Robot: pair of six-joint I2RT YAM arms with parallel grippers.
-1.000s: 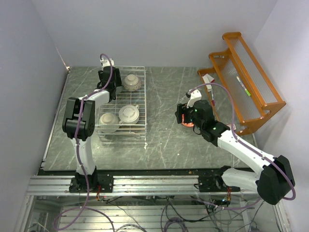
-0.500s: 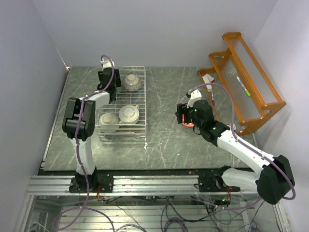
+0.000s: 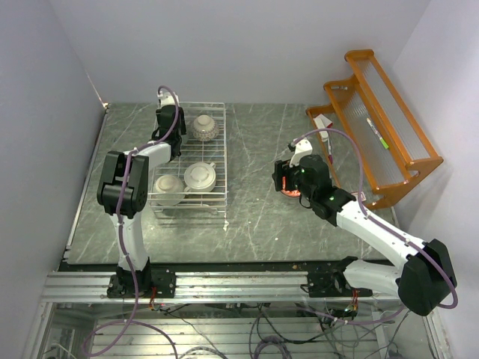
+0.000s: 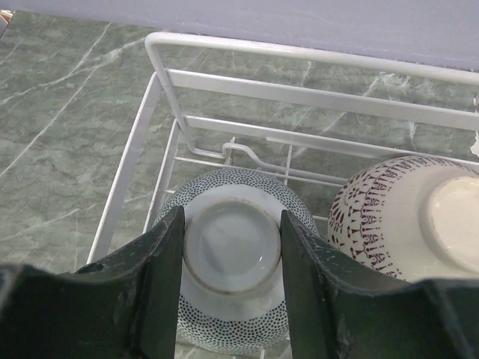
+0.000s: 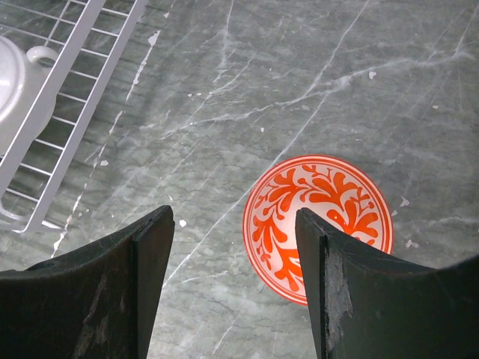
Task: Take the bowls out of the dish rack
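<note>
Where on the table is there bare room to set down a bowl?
The widest bare table lies between the dish rack and the red-patterned bowl; the near strip before the rack is bare too. Crowded: inside the rack and beside the orange shelf rack.

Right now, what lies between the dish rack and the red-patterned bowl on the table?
Nothing: only bare table separates the dish rack from the red-patterned bowl, shown in the right wrist view and from above.
</note>
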